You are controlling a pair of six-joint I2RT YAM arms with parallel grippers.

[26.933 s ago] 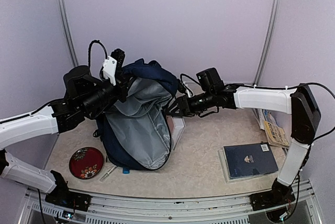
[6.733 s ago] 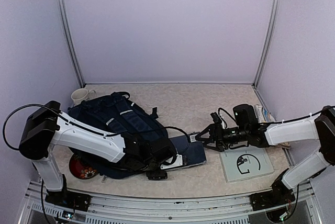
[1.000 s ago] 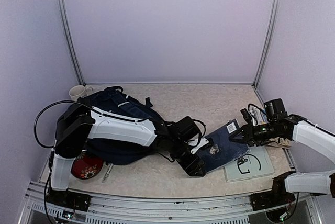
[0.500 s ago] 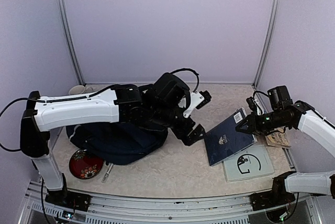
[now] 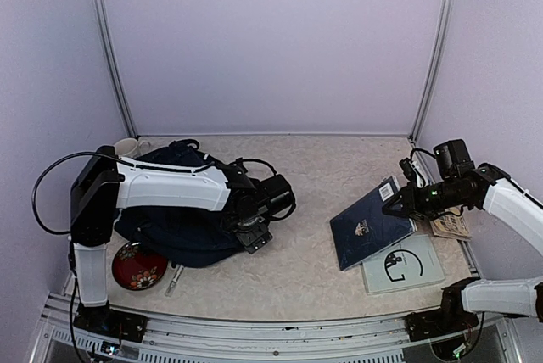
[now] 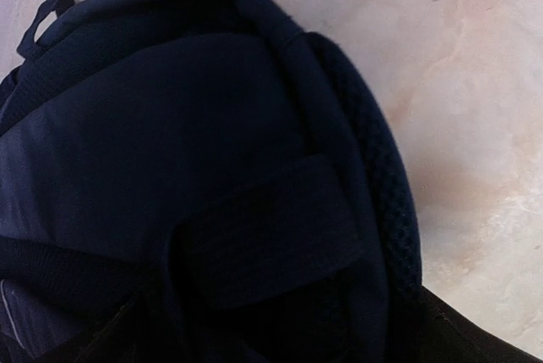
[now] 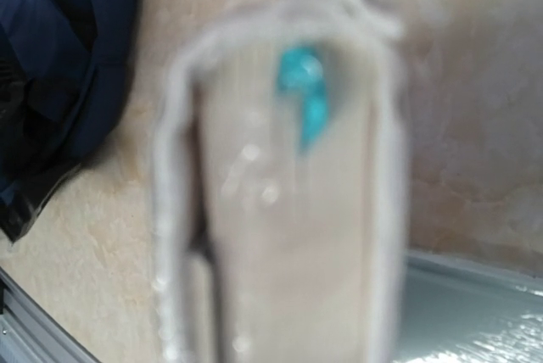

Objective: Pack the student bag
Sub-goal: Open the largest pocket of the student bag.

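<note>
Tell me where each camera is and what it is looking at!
Top external: fixed high up behind the arms, looking down at the table. Both arms show, the left gripper at the edge of the student bag, the right gripper holding a blue book.
Left wrist: on the left wrist, looking down close at the student bag. Its own fingers barely show.
Right wrist: on the right wrist, facing a blurred pale thing close up. Its fingers cannot be made out.
Shared: all three show the student bag and the table.

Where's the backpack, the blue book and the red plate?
backpack (image 5: pixel 170 234): top view, on its dark blue side below the arm.
blue book (image 5: pixel 365 227): top view, on the middle of its cover.
red plate (image 5: pixel 140 267): top view, on its flowered middle.
</note>
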